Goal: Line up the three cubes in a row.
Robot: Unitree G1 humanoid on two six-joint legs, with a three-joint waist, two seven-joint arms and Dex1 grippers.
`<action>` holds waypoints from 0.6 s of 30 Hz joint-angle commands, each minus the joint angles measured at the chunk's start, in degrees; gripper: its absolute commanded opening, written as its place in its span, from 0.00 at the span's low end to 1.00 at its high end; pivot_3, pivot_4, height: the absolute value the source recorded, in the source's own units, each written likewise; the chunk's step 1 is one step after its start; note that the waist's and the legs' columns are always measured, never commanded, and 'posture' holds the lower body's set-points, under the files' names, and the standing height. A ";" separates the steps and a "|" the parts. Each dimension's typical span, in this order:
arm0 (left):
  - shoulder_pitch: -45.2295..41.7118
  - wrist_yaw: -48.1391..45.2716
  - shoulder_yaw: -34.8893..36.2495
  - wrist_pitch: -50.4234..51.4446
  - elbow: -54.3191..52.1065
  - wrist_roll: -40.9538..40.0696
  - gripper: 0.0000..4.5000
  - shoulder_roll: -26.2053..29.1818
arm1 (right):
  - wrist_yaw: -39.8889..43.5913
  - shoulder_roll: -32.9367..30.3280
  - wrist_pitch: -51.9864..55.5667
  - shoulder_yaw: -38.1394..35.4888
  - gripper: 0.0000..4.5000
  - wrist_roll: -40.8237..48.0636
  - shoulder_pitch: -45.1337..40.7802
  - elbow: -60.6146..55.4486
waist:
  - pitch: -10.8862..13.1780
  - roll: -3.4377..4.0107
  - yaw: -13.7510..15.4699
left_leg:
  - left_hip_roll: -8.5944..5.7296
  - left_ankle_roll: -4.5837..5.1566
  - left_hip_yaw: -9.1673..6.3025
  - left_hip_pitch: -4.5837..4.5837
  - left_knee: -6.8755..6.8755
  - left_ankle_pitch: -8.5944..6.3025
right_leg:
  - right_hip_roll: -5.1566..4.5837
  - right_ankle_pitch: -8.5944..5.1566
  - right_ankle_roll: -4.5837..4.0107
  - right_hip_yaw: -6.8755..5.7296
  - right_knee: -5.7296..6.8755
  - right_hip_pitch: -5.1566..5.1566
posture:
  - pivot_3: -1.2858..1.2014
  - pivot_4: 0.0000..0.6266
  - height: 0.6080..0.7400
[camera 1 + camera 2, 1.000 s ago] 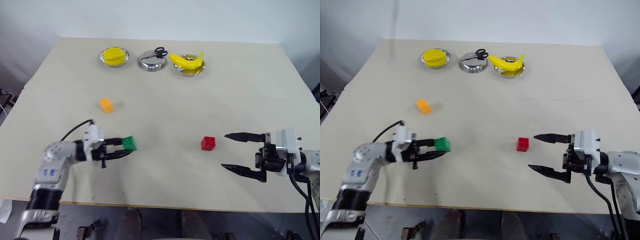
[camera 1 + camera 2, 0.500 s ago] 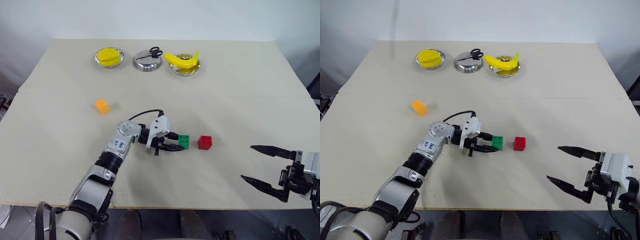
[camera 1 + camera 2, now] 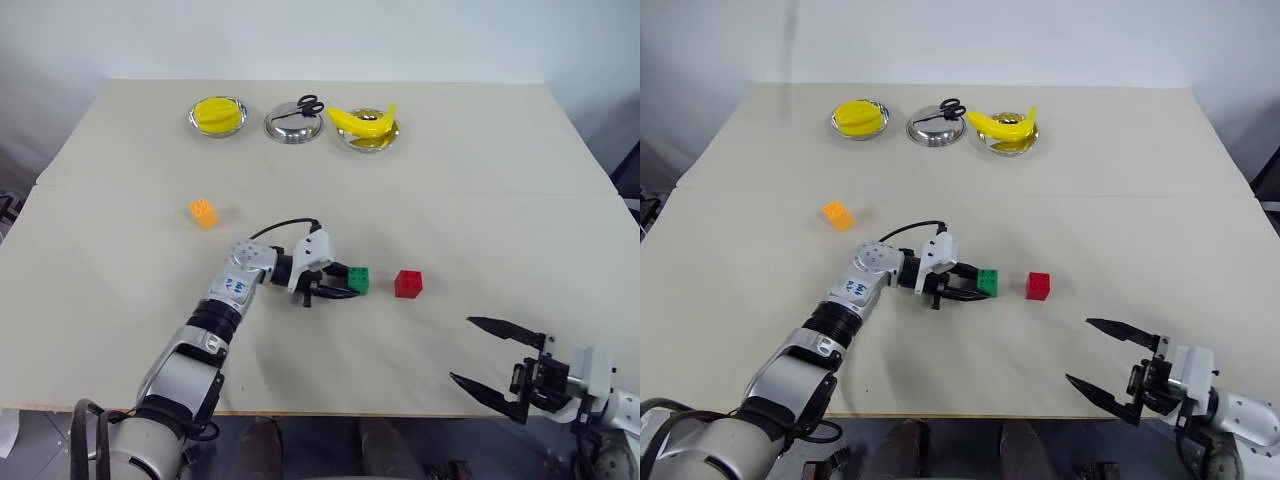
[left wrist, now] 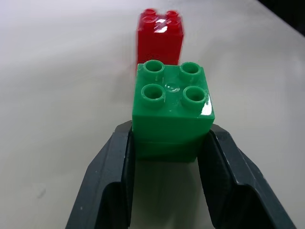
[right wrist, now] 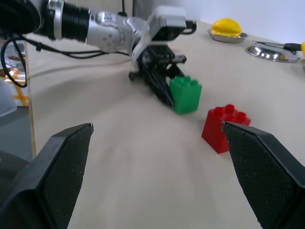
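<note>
While our left hand [image 3: 340, 285] is clamped on the green cube [image 3: 358, 280], we should set it squarely beside the red cube [image 3: 408, 284]. Our right hand [image 3: 490, 355] has its fingers wide apart and holds nothing.

Three round steel bowls are sitting in a row along the far side of the pale tabletop [image 3: 480, 180]. The left bowl [image 3: 218, 116] is holding a rounded yellow object [image 3: 216, 112]. The middle bowl [image 3: 292, 124] is carrying a pair of black-handled scissors [image 3: 306, 105] on its upturned bottom. The right bowl [image 3: 368, 135] is bearing a yellow banana [image 3: 362, 121], one tip pointing upward.
</note>
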 commanded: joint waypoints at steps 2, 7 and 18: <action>0.05 -1.84 0.85 0.90 -1.35 -0.53 0.33 1.19 | 3.09 -1.04 -3.34 1.42 1.00 0.53 -0.48 1.42 | 0.00 0.00 0.10 | 0.00 0.00 -0.01 0.01 0.02 0.00 | -0.01 0.00 0.00 0.00 -0.03 0.07 | 0.52 0.24 1.00; -0.24 -2.79 0.62 0.13 -0.88 -0.12 0.33 0.80 | 4.44 -3.09 -3.43 0.83 1.00 2.30 -1.20 3.22 | 0.00 -0.01 0.17 | 0.00 0.00 -0.02 0.07 0.03 0.00 | -0.01 0.00 0.01 -0.01 -0.07 0.18 | 0.52 0.24 1.00; 0.95 -2.23 3.12 4.33 -3.85 -2.30 0.55 1.38 | 4.70 -6.21 -2.98 1.83 1.00 2.00 -5.07 5.80 | 0.00 -0.01 -0.03 | 0.00 0.01 -0.06 0.20 0.03 0.00 | 0.01 0.01 0.01 -0.03 -0.10 0.33 | 0.52 0.24 1.00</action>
